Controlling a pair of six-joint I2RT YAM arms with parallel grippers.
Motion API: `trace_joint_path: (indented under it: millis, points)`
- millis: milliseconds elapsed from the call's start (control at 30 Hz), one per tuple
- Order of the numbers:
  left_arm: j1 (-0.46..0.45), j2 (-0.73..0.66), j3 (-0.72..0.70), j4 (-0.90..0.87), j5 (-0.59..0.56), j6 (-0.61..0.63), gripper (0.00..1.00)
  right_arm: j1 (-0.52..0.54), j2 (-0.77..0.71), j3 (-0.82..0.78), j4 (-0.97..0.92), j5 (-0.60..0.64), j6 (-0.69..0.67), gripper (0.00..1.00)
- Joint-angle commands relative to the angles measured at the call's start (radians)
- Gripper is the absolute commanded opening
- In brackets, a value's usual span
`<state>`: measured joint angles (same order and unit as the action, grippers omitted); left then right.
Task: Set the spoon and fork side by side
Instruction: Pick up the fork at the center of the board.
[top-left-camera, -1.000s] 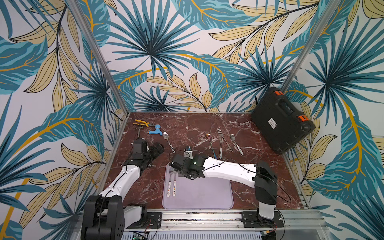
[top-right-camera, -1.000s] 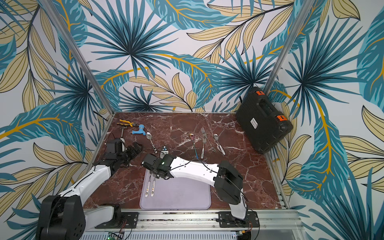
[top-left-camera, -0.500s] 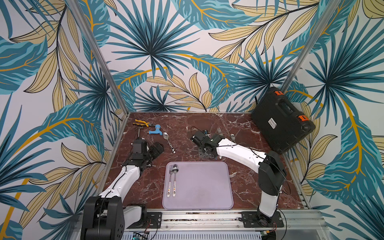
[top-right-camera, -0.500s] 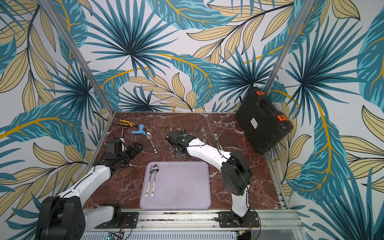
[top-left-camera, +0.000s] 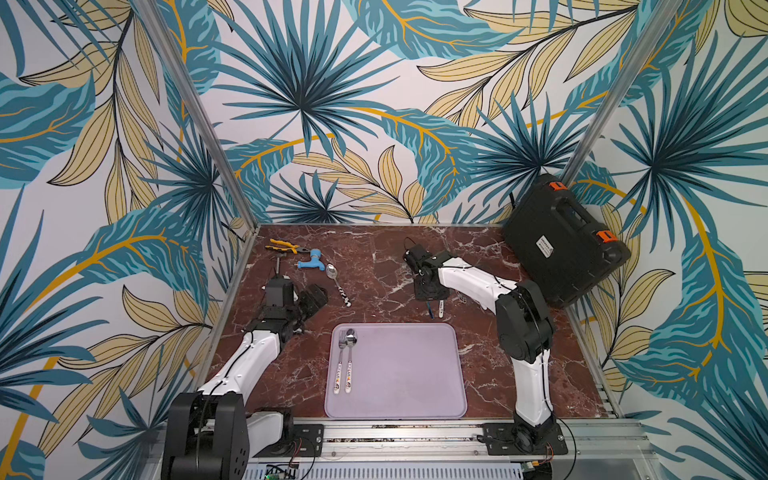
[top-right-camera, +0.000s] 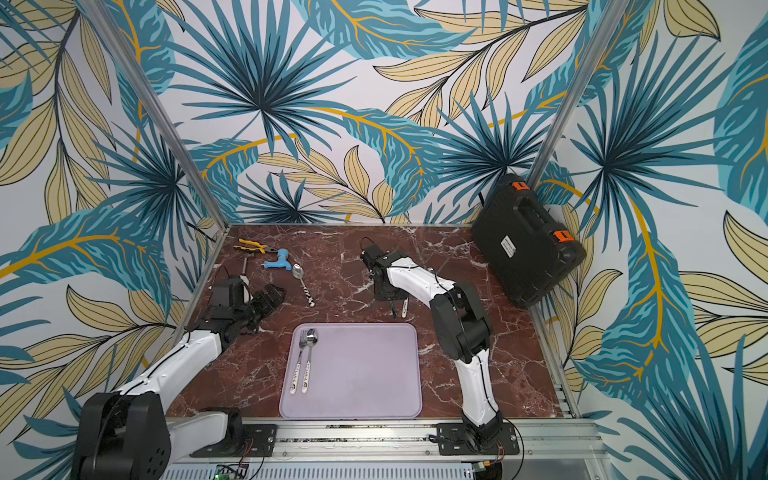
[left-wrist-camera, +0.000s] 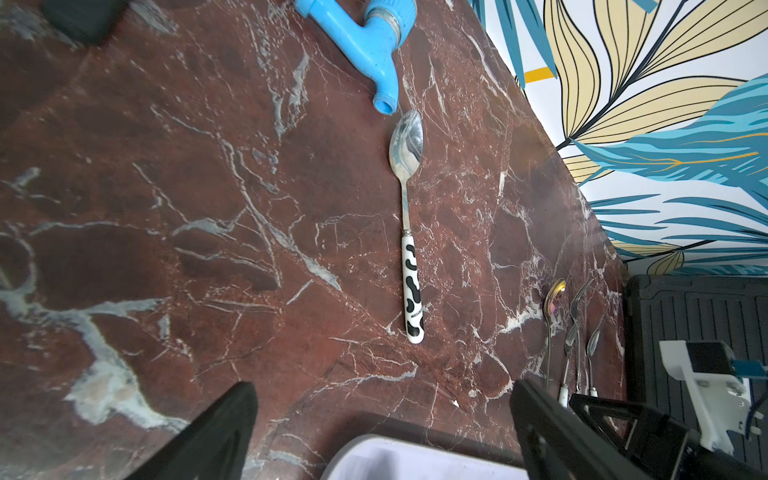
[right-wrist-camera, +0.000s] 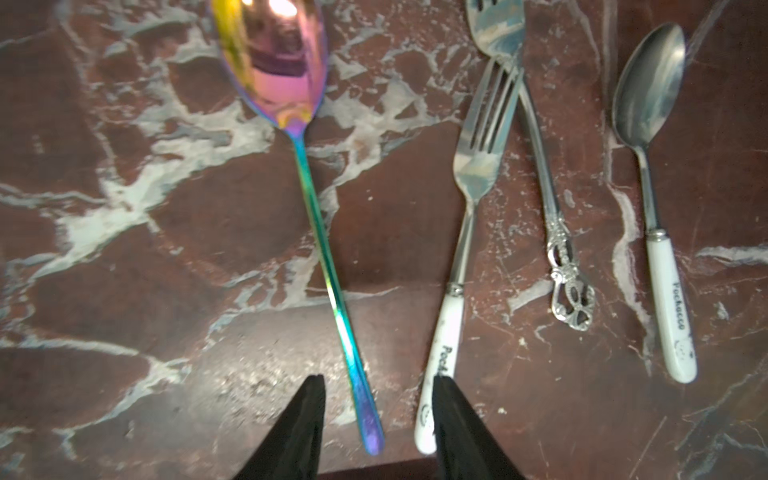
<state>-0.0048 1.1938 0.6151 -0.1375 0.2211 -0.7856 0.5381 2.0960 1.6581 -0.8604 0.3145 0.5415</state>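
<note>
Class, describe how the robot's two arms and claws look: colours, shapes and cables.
Both the left arm and right arm have white shells with bulky black joints and thin black cables along them. The left claw and right claw each have two black, tapering fingers.

Fork (top-left-camera: 341, 358) & spoon (top-left-camera: 350, 353) lay flat on tray (top-left-camera: 415, 374), near its left edge, side by side & parallel, touching or nearly; fork on the left. Heads pointed to back wall, white patterned handles to the front.

Cow spoon (left-wrist-camera: 409, 232), steel bowl w/ black-on-white handle, lay alone on table (top-left-camera: 374, 266), back left, bowl farther back.

4 more pcs lay in a row on table, handles all 1 way: rainbow spoon (right-wrist-camera: 316, 208), long & thin; white fork (right-wrist-camera: 465, 232); ornate fork (right-wrist-camera: 540, 166), silver filigree end; white spoon (right-wrist-camera: 652, 187). White fork's tines met ornate fork's neck; which was on top, unclear. Rainbow spoon & white spoon each lay apart from the forks.
</note>
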Motion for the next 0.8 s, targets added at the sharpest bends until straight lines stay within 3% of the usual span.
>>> trace_joint_path:
  millis: [0, 533, 767]
  points:
    - [0.007, 0.007, -0.012, 0.024, -0.008, 0.01, 1.0, -0.038, 0.028, 0.009, -0.029, -0.02, -0.001, 0.47]
    - [0.007, 0.018, -0.014, 0.027, -0.02, 0.007, 1.0, -0.077, 0.075, -0.112, 0.046, -0.081, 0.089, 0.43]
    - [0.008, 0.023, -0.014, 0.027, -0.024, 0.008, 1.0, -0.086, 0.079, -0.109, 0.042, -0.072, 0.095, 0.29]
